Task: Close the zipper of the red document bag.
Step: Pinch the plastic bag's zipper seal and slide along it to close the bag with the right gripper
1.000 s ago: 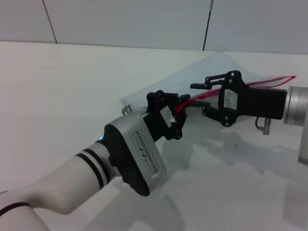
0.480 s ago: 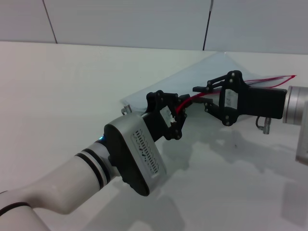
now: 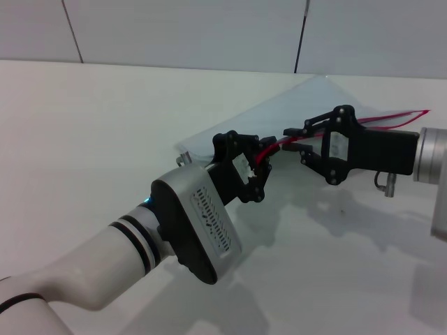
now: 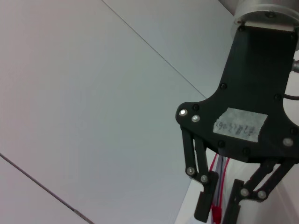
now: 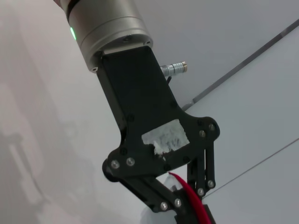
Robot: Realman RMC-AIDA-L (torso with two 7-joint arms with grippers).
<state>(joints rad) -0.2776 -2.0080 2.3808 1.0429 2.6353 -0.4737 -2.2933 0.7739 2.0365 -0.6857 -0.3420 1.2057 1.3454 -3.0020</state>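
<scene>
The red document bag (image 3: 307, 98), a flat translucent pouch, lies on the white table at the back right. Its red zipper (image 3: 391, 115) runs along the near edge and lifts off the table toward the grippers. My left gripper (image 3: 260, 164) is shut on the zipper's left end; the right wrist view shows the red strip (image 5: 187, 191) pinched between its fingers. Just to its right, my right gripper (image 3: 296, 139) straddles the zipper. In the left wrist view its fingers (image 4: 203, 205) stand close on either side of the red strip (image 4: 216, 212), with a small gap left.
The white table (image 3: 105, 125) stretches bare to the left and front. A grey panelled wall (image 3: 209, 35) rises behind it. The left arm's large silver wrist (image 3: 199, 227) fills the front middle.
My right gripper's fingers have narrowed from partly open to a small gap around the zipper, and it has drifted slightly right. The left gripper has held still.
</scene>
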